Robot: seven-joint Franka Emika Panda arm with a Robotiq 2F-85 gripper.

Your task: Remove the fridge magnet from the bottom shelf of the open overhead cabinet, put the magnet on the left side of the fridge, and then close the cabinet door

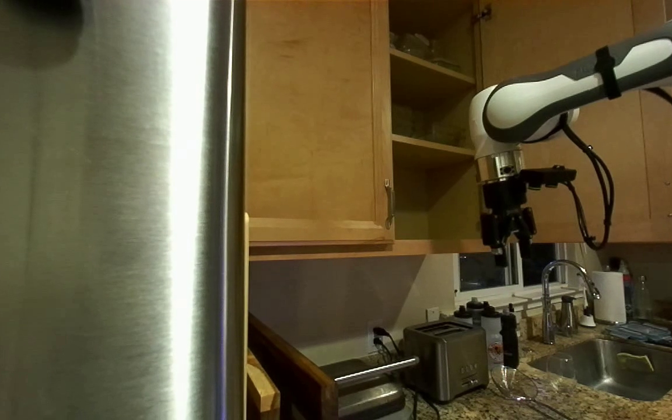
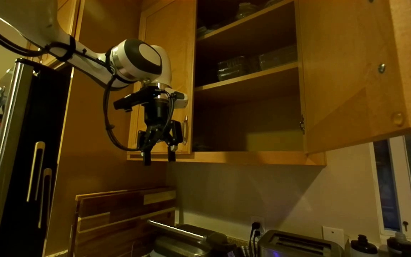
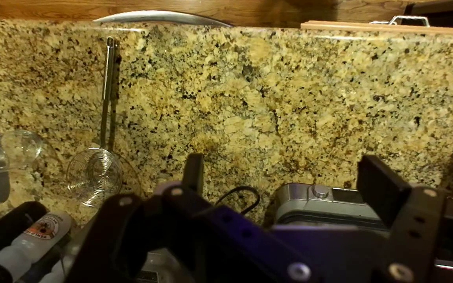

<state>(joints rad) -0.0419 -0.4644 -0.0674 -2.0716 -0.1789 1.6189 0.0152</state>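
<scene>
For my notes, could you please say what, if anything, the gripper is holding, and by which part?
Nothing: the gripper stands open, with nothing between its fingers.

Open way into overhead cabinet (image 2: 259, 121), between swung-out cabinet door (image 2: 351, 78) and closed door (image 1: 315, 119), toaster (image 1: 450, 359) standing below

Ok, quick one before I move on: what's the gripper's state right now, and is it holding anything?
Gripper: open, holding nothing.
</scene>
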